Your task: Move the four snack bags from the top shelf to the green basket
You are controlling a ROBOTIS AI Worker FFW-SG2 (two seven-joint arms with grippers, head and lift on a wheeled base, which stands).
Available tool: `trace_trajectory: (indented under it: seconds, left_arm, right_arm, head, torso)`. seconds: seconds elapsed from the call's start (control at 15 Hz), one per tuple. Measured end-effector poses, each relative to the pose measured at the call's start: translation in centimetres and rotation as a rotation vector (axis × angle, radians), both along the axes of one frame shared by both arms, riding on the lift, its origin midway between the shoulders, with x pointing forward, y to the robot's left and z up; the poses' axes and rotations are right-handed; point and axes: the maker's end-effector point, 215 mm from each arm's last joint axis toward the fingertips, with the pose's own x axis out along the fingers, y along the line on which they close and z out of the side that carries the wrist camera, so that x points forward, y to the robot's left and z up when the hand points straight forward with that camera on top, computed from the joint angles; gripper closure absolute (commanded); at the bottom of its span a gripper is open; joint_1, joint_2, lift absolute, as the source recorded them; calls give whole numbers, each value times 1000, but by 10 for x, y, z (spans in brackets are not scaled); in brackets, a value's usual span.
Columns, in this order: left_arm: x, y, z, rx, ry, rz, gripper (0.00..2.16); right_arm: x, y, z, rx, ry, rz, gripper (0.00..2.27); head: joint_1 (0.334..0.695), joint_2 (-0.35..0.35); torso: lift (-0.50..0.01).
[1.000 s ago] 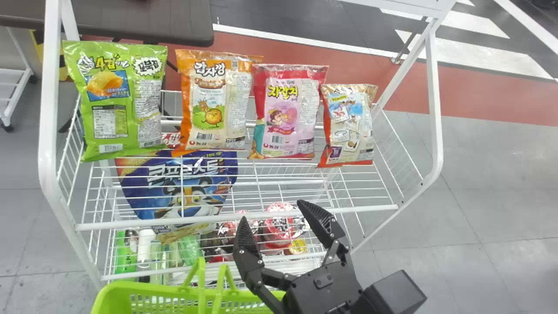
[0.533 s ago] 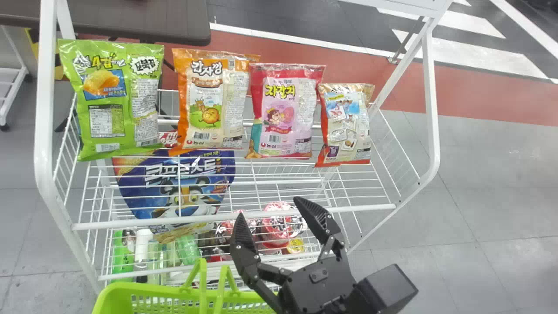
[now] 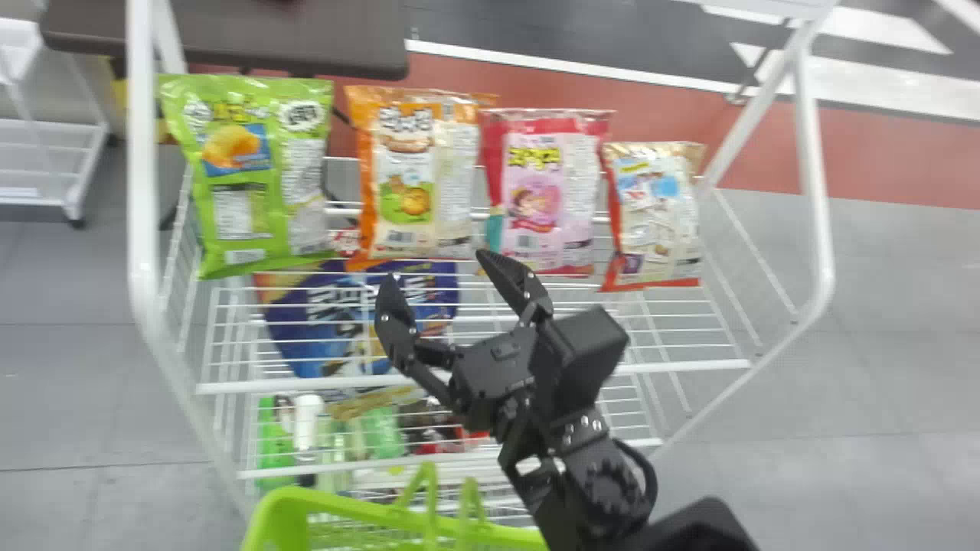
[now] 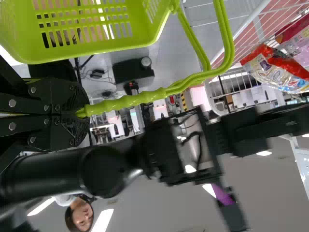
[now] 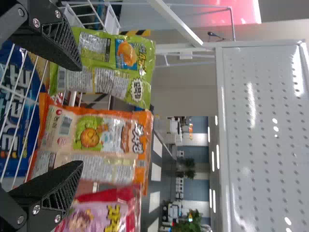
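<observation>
White wire rack (image 3: 142, 268) in front of us, green basket (image 3: 285, 499) at its near side. Our left pincer (image 4: 85, 112) is closed on the basket handle (image 4: 149, 96). All four bags are on the top shelf: green snack bag (image 3: 256, 176), orange snack bag (image 3: 406, 176), pink snack bag (image 3: 536, 191), red-and-cream snack bag (image 3: 654, 214). Our right pincer (image 3: 440, 273) is wide open, empty, just short of the row.

Step in hand looks like reaching for the green one. In the wrist view one finger overlaps the green bag, so we should centre on green first, slide the fingers down both sides, then squeeze gently until the film bunches. Lift straight up before pulling back, or the bottom may snag the front rail (image 3: 689, 366).

Orange bag stands upright, leaning back slightly: long axis up-down, top seal up, printed panel toward us, narrow side edges facing its neighbours.
</observation>
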Motion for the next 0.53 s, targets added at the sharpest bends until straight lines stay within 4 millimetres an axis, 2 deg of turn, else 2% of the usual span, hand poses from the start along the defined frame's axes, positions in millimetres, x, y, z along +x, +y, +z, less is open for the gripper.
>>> trace_trajectory:
  seconds: [0.13, 0.33, 0.4, 0.53]
  left_arm:
    - [-4, 0, -1, -2, 3, -19, 1133]
    - [-8, -1, -3, -8, 10, -48, 1133]
    - [-8, -1, -3, -11, 10, -52, 1133]
    - [-7, 0, -4, -19, 14, -60, 1133]
  right_arm:
    - [28, 32, -13, -5, 65, 33, 140]
    - [56, 78, -34, -63, 132, 112, 140]
    - [63, 87, -38, -79, 144, 129, 140]
    - [81, 97, -45, -100, 159, 153, 140]
  head:
    - [695, -42]
    - [695, 36]
    - [695, 71]
    - [695, 86]
  torso:
    - [0]
    - [0]
    - [0]
    - [0]
